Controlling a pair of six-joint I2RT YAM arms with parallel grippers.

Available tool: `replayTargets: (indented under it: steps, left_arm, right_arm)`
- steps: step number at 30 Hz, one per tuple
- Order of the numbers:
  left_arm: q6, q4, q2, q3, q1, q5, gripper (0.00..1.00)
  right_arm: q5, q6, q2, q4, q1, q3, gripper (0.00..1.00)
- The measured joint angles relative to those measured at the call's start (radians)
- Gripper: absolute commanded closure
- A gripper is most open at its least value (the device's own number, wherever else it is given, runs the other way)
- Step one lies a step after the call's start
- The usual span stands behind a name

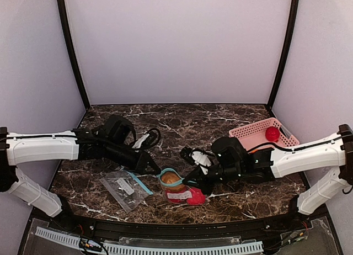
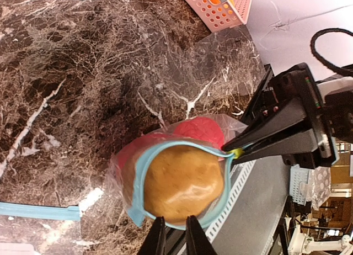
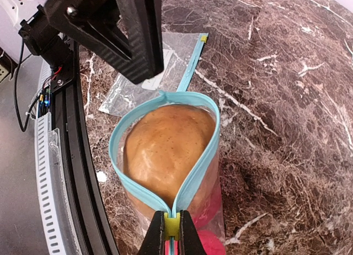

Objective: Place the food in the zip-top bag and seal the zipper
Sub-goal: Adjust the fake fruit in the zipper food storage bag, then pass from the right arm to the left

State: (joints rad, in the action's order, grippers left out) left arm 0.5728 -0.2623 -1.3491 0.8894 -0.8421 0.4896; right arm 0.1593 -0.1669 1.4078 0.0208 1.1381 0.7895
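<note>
1. Now our right gripper [image 3: 171, 233] pinches the thin teal-blue zipper strip [image 3: 212, 133].
2. Our left gripper [image 2: 175, 227] sits at the opposite rim; whether it grips, we cannot tell.
3. The clear flexible bag [image 1: 179, 195], round brown-tan fruit [image 3: 165, 150] inside, stands near the marble table [image 1: 182, 122]'s front edge.

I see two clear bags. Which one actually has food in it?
The upright bag in the middle: a brown-tan piece fills its open blue mouth, red pieces beneath. The other bag lies flat to its left.
</note>
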Motion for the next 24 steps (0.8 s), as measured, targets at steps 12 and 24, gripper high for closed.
replayTargets:
  steps: [12, 24]
  left_arm:
    - [0.031, 0.037, -0.026, -0.049, 0.0, 0.048, 0.24]
    - [0.04, 0.067, -0.035, -0.08, 0.021, -0.026, 0.16]
  right_arm:
    - [0.021, -0.032, 0.049, 0.106, 0.001, -0.032, 1.0]
    - [0.032, -0.029, 0.054, 0.115, 0.002, -0.032, 1.0]
